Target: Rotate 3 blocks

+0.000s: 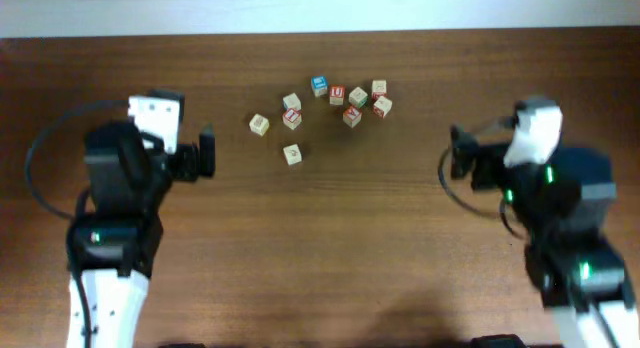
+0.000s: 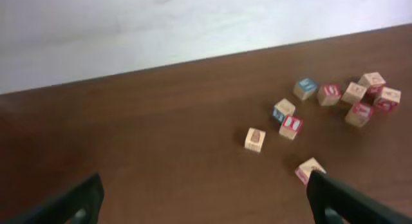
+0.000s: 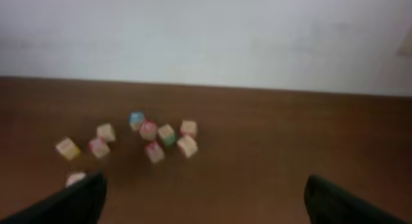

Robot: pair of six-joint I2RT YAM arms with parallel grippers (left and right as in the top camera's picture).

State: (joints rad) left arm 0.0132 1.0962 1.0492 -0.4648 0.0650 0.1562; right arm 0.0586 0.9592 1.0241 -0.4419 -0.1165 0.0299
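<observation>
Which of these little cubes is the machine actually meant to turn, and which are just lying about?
For the job, likely: tan-marked cube, red-lettered cube, lone front cube.
Just lying about: blue-topped cube, red cube, blue-sided cube, right-hand cluster.

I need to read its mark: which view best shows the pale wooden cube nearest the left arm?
Left wrist: the pale wooden cube is largest and sharpest there, its tan-marked face showing. Overhead shows it small from above; right wrist shows only a blur.
</observation>
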